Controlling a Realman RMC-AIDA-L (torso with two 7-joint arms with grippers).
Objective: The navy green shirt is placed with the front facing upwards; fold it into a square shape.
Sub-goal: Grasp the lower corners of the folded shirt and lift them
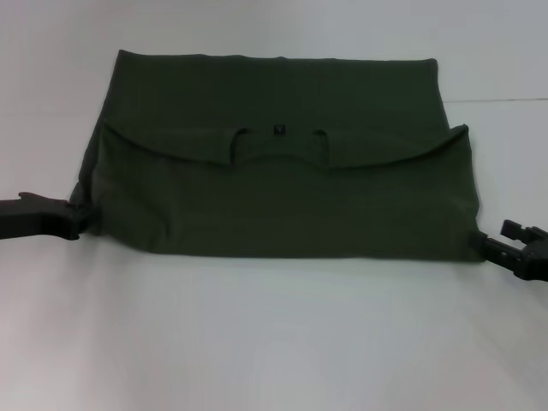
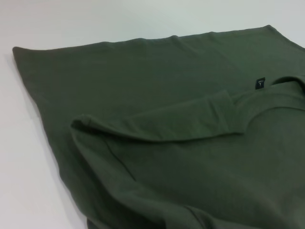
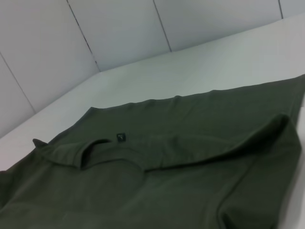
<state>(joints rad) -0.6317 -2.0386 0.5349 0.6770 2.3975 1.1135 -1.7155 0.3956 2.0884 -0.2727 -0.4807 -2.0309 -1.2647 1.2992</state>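
The navy green shirt lies on the white table, folded over itself into a wide rectangle. Only plain green cloth shows; the lettering is hidden. The upper layer ends in a curved edge with the neckline and a small dark label. My left gripper is low on the table at the shirt's near left corner, touching its edge. My right gripper is at the near right corner, open, its lower finger against the cloth. The shirt also fills the left wrist view and the right wrist view.
White table surface runs all round the shirt, with a wide strip in front of it. A pale panelled wall stands behind the table's far edge in the right wrist view.
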